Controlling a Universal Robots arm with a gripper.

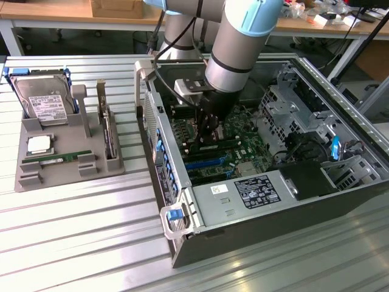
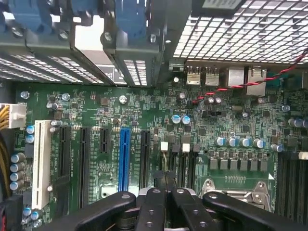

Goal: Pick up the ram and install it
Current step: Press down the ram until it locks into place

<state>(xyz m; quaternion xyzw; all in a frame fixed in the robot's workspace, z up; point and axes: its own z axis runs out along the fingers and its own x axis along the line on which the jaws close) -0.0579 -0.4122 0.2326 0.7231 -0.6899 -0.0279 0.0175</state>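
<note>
The ram [image 1: 58, 159] is a thin green stick lying flat in a grey holder [image 1: 67, 176] on the table, at the exterior view's left. My gripper [image 1: 209, 137] is far from it, down inside the open computer case [image 1: 176, 243], just above the green motherboard [image 1: 243, 143]. In the wrist view the gripper [image 2: 166, 183] has its black fingers [image 2: 153, 202] pressed together with nothing between them. It hangs over the motherboard [image 2: 144, 110] near the blue slot [image 2: 124, 159] and black expansion slots [image 2: 84, 163].
The holder also carries a hard drive [image 1: 42, 100], a square silver processor chip [image 1: 39, 145] and an upright dark expansion card [image 1: 108, 131]. Inside the case are a power supply [image 1: 243, 194], drive cages [image 1: 298, 103], a red cable [image 2: 240, 85] and long black slots [image 2: 288, 178].
</note>
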